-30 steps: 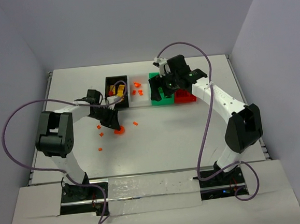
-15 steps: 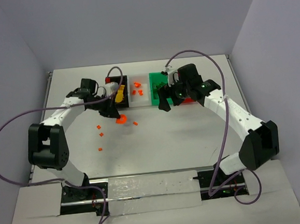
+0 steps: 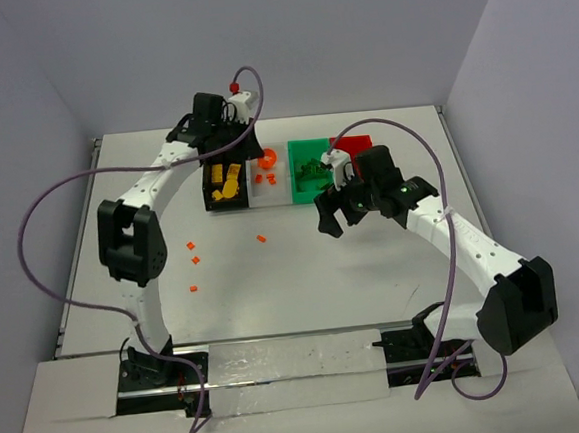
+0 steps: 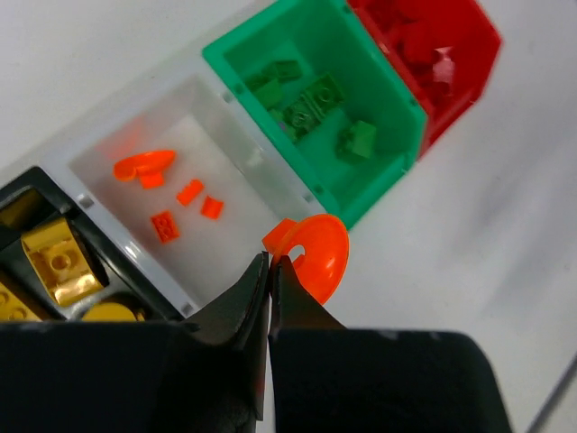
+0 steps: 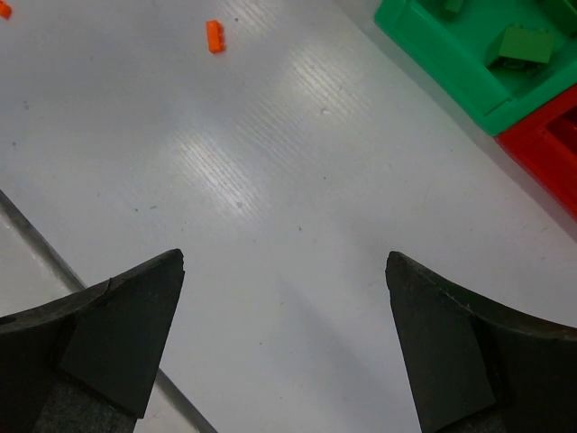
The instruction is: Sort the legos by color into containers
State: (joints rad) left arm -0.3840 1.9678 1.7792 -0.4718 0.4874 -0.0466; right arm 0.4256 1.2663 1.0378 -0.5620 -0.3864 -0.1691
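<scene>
— What has changed nearest the bases?

— Little. Four orange bricks (image 3: 193, 246) lie on the table where they lay a second ago, but the orange disc that sat among them is gone from there.

— And the right gripper?

— The right gripper (image 5: 284, 263) has drawn back from the green bin (image 4: 379, 185) toward mid-table. Its jaws stand wide apart, with nothing between them, and one orange brick lies ahead of it.

— So where is the disc?

— The left gripper (image 4: 270, 267) was down on it a second ago. It has since swung to the far side, with its jaws pinched on the disc's (image 4: 317, 257) rim. The disc hangs over the row of bins at the white bin (image 4: 230, 158), though whether it is squarely above the opening cannot be told.

— What does that mean for the sort?

— The white bin already holds orange pieces, so releasing the disc there looks like the next step. Green pieces sit in the green bin and yellow ones in the black bin (image 4: 18, 185). The four bricks would remain.
</scene>
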